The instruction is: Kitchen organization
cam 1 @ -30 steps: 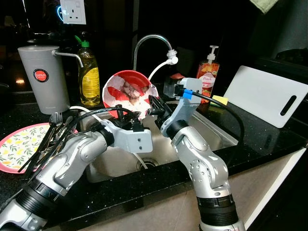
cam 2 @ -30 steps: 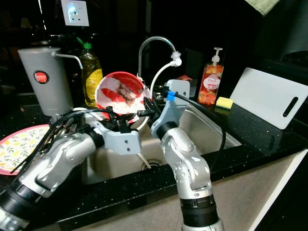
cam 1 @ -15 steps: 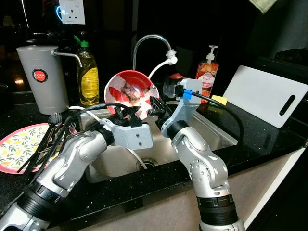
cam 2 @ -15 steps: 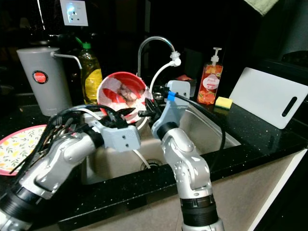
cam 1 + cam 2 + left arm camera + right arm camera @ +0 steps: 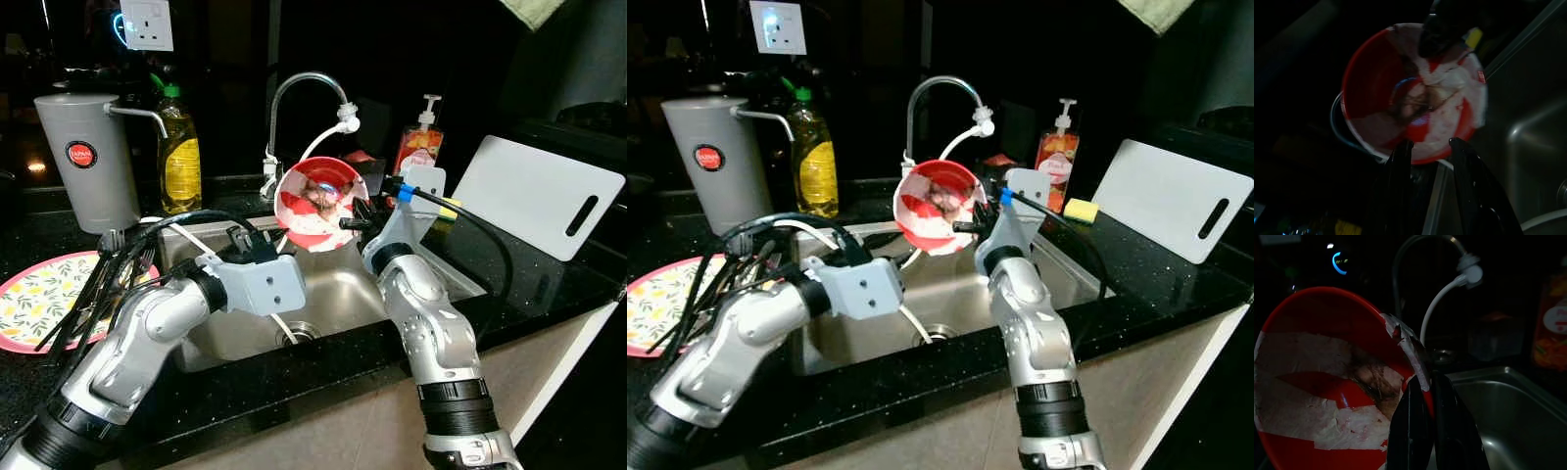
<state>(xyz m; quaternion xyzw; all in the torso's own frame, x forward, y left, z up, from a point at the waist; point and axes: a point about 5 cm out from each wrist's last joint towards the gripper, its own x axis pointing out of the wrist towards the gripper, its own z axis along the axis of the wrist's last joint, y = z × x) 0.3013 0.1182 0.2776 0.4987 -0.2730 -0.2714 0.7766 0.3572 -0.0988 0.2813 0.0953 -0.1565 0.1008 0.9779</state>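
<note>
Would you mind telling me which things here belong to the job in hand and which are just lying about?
In the job:
- red bowl, gripped at its rim
- right gripper, shut on the bowl
- left gripper, open beside it
- sink

Lying about:
- oil bottle
- soap dispenser
- cutting board
- floral plate
- grey canister
</note>
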